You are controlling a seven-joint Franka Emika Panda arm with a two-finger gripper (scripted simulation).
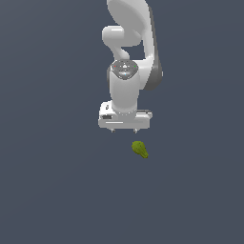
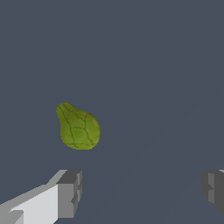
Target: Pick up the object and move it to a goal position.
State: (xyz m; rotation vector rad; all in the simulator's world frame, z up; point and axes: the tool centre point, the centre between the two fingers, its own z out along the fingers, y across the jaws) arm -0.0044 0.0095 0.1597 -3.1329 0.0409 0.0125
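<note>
The object (image 1: 139, 149) is a small olive-green pear-like lump lying on the dark grey floor, its narrow yellowish end pointing toward the exterior view's lower right. In the wrist view the object (image 2: 77, 128) lies apart from the fingers, nearer the one whose fingertip (image 2: 70, 192) shows in light grey. My gripper (image 1: 124, 129) hangs above and just behind the object, slightly to the exterior view's left of it. The gripper (image 2: 140, 190) is open wide and empty, with nothing between its fingers.
The white arm (image 1: 127, 57) rises behind the gripper at the top middle of the exterior view. The flat dark grey floor (image 1: 57, 190) spreads all around.
</note>
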